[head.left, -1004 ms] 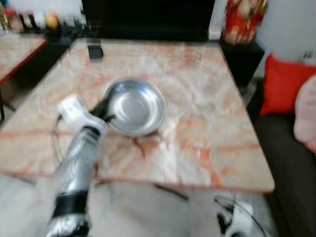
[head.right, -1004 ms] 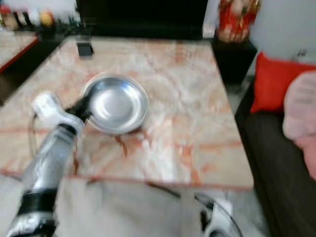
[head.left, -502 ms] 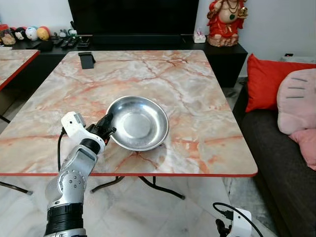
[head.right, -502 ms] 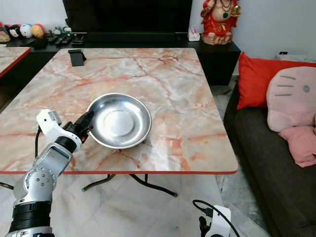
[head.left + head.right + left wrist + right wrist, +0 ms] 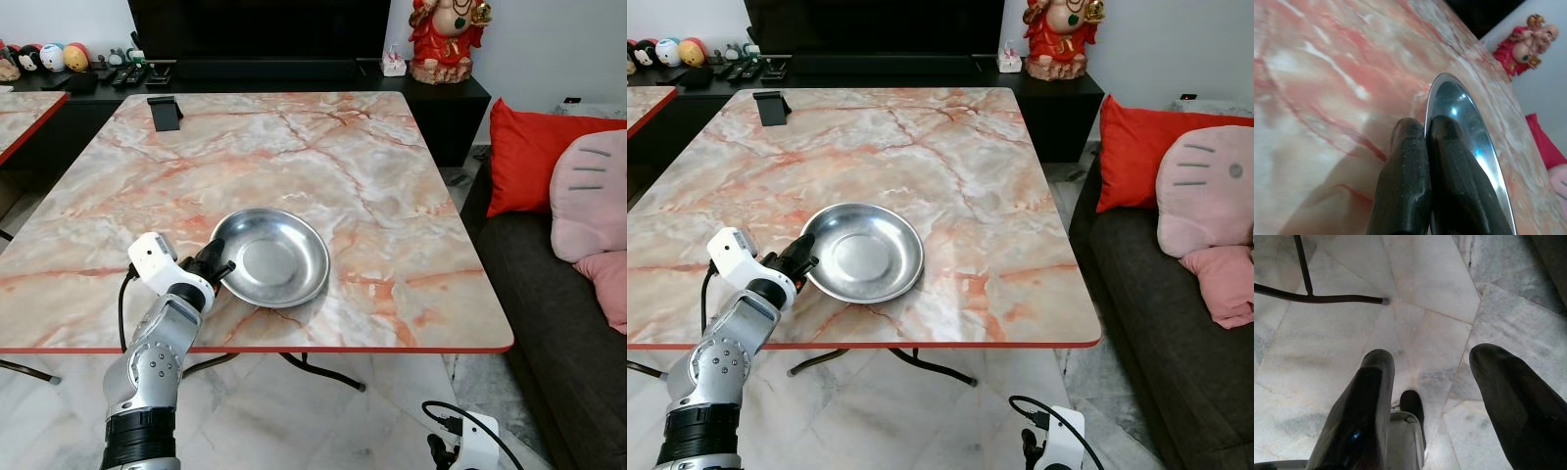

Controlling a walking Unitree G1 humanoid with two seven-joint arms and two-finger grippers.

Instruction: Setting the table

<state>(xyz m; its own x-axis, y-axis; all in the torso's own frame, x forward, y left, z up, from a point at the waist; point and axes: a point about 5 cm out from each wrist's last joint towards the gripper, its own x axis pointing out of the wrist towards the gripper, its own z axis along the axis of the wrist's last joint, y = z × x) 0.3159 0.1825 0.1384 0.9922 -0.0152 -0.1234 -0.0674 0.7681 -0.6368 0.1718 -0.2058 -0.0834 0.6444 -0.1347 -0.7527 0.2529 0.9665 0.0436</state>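
A black TV cabinet (image 5: pixel 294 70) runs behind the table, with a red and gold figurine (image 5: pixel 448 39) standing at its right end and a row of small round toys (image 5: pixel 44 57) at its left end. To the right, a dark sofa (image 5: pixel 558 313) carries a red cushion (image 5: pixel 534 157) and a pink plush pillow (image 5: pixel 590 196), which overlaps the cushion. A second marble tabletop (image 5: pixel 24 108) shows at the left edge. The floor (image 5: pixel 1420 298) is pale marble tile.
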